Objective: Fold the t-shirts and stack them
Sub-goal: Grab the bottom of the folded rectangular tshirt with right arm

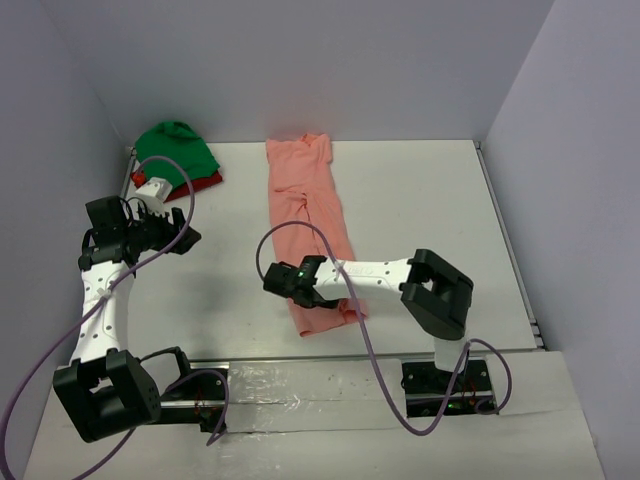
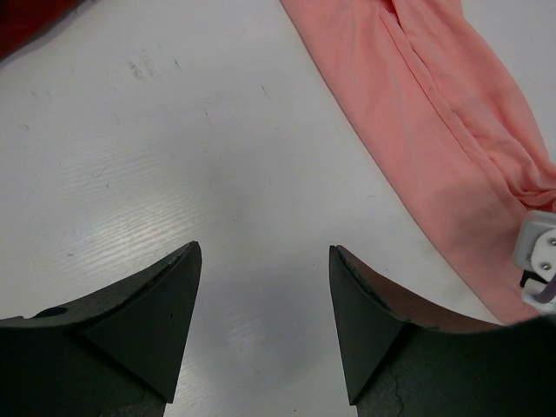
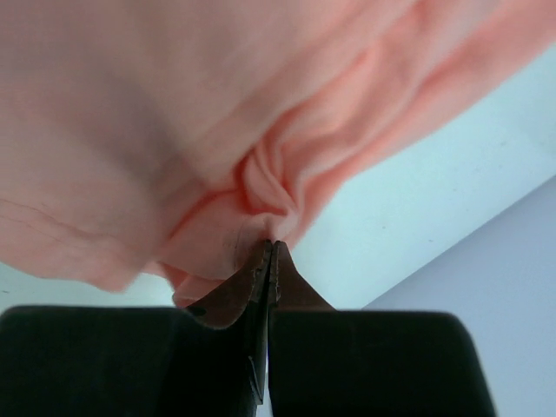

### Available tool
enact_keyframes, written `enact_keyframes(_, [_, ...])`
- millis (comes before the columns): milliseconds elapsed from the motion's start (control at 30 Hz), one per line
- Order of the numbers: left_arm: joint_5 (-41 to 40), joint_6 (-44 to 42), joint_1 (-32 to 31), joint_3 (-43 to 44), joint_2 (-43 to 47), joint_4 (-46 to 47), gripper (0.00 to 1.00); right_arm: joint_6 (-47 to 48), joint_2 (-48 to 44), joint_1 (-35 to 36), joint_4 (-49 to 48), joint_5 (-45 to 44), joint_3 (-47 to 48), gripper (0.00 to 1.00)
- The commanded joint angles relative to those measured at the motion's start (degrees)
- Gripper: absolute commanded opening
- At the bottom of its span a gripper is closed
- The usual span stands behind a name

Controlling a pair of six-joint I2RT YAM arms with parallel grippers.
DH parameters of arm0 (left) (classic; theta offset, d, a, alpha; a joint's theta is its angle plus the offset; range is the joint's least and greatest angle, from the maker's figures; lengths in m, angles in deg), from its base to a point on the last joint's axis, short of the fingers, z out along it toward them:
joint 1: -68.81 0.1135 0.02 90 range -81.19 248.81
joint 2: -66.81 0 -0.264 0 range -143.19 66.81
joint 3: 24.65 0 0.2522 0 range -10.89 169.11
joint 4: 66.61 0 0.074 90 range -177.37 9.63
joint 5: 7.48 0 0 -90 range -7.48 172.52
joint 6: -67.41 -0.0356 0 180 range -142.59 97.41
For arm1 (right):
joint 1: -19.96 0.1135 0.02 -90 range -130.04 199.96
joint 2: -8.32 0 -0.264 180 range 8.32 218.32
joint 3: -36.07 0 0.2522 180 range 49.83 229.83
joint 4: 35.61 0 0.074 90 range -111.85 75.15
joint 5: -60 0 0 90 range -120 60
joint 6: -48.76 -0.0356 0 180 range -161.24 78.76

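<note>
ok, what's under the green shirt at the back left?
A dark red shirt: only its edge shows along the near side of the green shirt. The rest is covered, so its fold can't be seen.

Nothing legible: no text, label, brand, number or sign to read in the top view or in either wrist view.

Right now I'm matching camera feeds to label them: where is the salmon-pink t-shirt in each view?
Top external: salmon-pink t-shirt, a long strip mid-table, back to front.
Left wrist: it runs diagonally across the upper right.
Right wrist: it fills the top, pinched in the right gripper.
Shared landmark: the white table beneath it.
</note>
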Motion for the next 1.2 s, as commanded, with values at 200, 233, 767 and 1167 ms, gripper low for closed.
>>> enact_keyframes(200, [1.7,-0.9,0.3,0.2,-0.3,1.2,0.69,0.5,-9.9,-0.9,-3.9,-4.1,4.0,0.00])
enact_keyframes(233, [1.7,-0.9,0.4,0.3,-0.3,1.2,0.69,0.8,-10.5,-0.9,-3.8,-3.5,4.2,0.00])
enact_keyframes(767, [2.4,-1.7,0.4,0.5,-1.8,1.2,0.69,1.4,-6.3,3.4,3.4,13.2,4.1,0.00])
enact_keyframes(1167, [3.1,-2.3,0.4,0.7,-1.7,0.5,0.69,4.2,3.3,5.2,4.6,28.0,6.4,0.21])
